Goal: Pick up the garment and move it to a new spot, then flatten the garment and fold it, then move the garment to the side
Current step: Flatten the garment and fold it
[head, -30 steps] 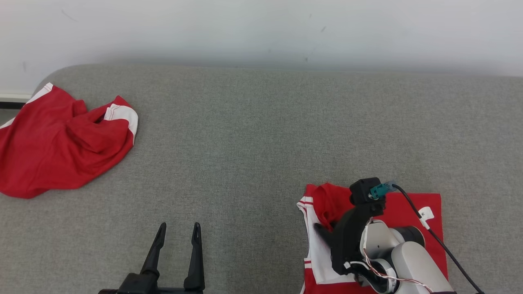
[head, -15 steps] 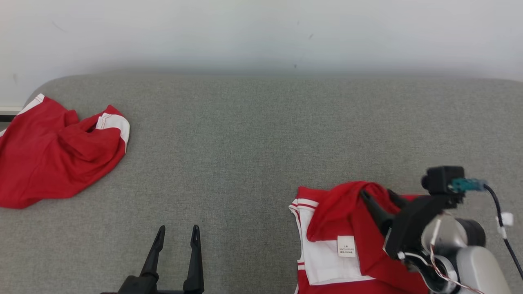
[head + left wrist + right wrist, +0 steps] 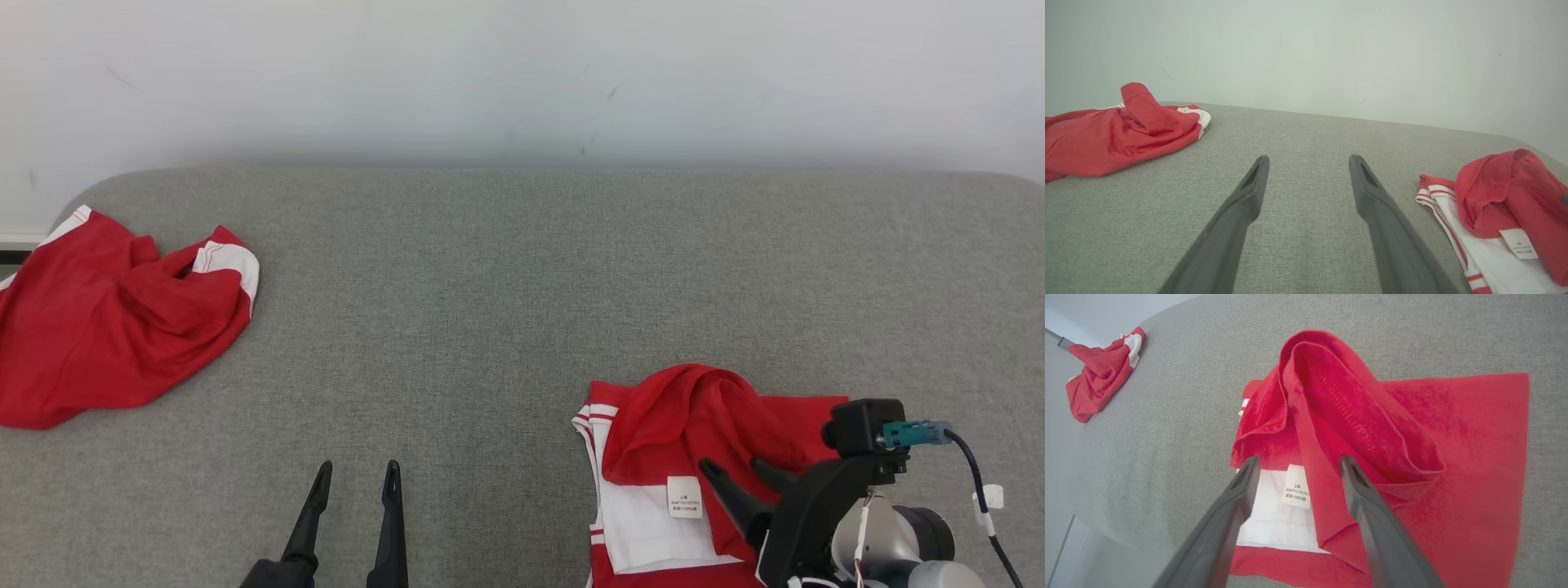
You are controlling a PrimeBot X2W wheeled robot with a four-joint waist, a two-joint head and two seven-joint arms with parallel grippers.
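Observation:
The garment (image 3: 694, 416) is red with white striped trim and lies partly folded at the near right of the grey surface. A loose red flap is bunched over its white panel and care label (image 3: 684, 496). My right gripper (image 3: 731, 465) hovers open just above the garment (image 3: 1412, 416), its fingers either side of the label, holding nothing. In the right wrist view the right gripper (image 3: 1300, 459) points at the flap's edge. My left gripper (image 3: 358, 467) is open and empty over bare surface at the lower left. The left wrist view shows the left gripper (image 3: 1309, 157) well left of the garment (image 3: 1515, 196).
A second red and white garment (image 3: 114, 327) lies crumpled at the far left edge, also seen as a red heap (image 3: 1118, 130). The grey padded surface (image 3: 490, 286) runs back to a white wall. Its rounded near edge (image 3: 1069, 514) drops off beside the folded garment.
The right gripper carried a red flap rightward over the garment, opened, let it go and drew back toward me. The head camera tilted a little. The left gripper stayed still.

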